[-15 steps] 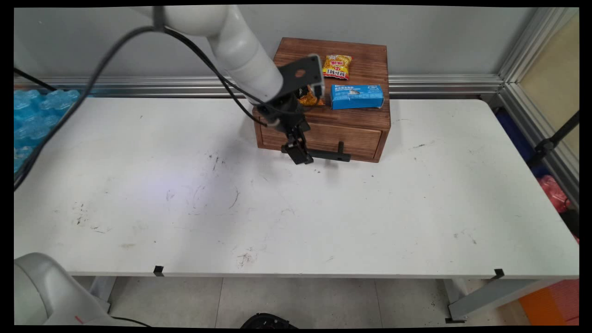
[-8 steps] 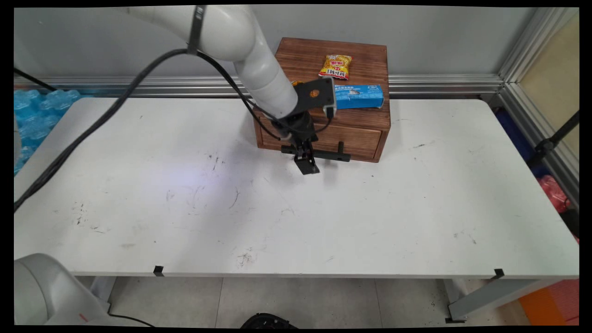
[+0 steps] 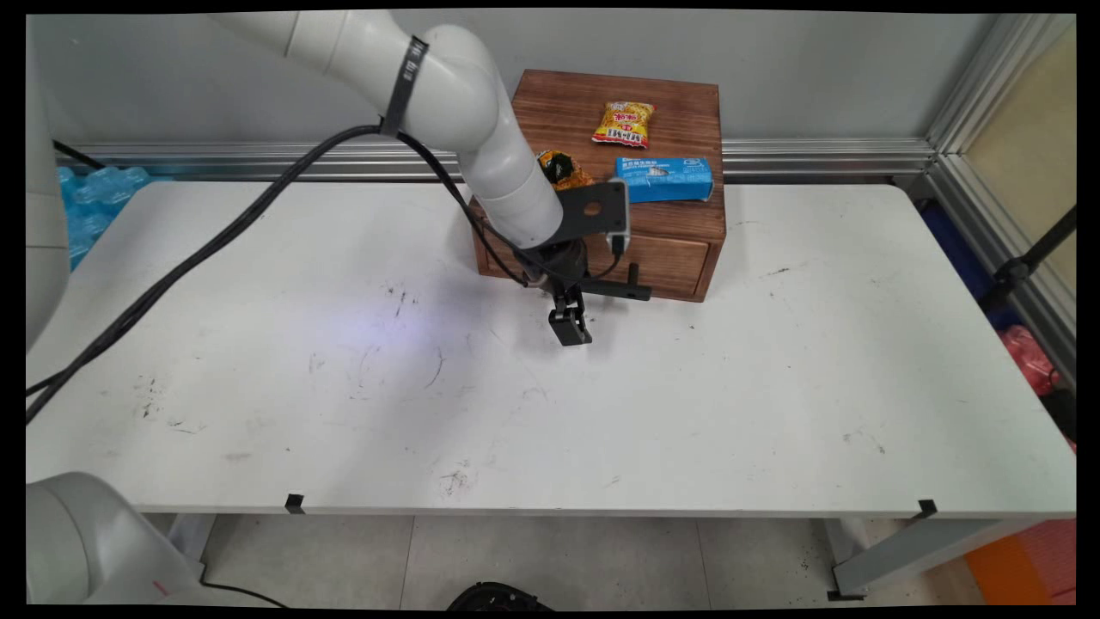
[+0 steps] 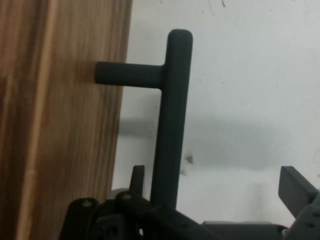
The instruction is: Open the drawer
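The arm has dipped lower, and its pincer (image 3: 571,328) has slid down the frame, from beside the drawer front to the white tabletop (image 3: 344,413) just below it. There is one tabletop, and it fills most of the main view. One brown wooden box (image 3: 679,219) sits at the top middle, with one drawer (image 3: 675,262) in its front. On the box lie three things: one blue packet (image 3: 663,179), one yellow snack bag (image 3: 624,124) above it, and one orange and black bag (image 3: 563,169) to the left, partly hidden by the arm. The drawer has one black handle (image 3: 632,291). In the hand view the pincer is spread wide. The handle's bar runs up between its two fingers (image 4: 297,187), close to the left one, and the pincer holds nothing.
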`<state>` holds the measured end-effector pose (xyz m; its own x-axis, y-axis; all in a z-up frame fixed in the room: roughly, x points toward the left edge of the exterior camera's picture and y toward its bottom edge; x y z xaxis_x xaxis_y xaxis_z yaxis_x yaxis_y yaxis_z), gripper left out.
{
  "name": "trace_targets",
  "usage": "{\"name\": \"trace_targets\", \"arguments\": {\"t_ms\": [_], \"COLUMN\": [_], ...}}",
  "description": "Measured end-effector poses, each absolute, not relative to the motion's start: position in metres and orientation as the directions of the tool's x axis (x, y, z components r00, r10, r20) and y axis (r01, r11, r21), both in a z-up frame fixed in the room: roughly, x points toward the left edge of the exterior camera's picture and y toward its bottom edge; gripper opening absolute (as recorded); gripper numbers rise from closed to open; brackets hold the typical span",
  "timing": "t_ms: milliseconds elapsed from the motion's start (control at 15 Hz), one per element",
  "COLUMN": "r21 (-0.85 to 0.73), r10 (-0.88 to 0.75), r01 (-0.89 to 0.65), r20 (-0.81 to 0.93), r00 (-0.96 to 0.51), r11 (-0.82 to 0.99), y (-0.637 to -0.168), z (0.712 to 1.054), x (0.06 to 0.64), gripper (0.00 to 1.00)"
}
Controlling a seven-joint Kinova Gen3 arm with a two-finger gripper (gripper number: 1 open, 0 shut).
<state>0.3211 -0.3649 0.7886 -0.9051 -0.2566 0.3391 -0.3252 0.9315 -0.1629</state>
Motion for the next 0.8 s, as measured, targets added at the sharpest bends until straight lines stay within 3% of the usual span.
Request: {"name": "trace_targets", "arguments": {"t_ms": [800], "r21": [-0.158], "r10": [-0.218], "r01": [-0.277], "r20": [0.313], "r00": [-0.924], "r11": [0.948], "y": [-0.361], "z": [0.768], "x": [0.312], "gripper": [1.00]}}
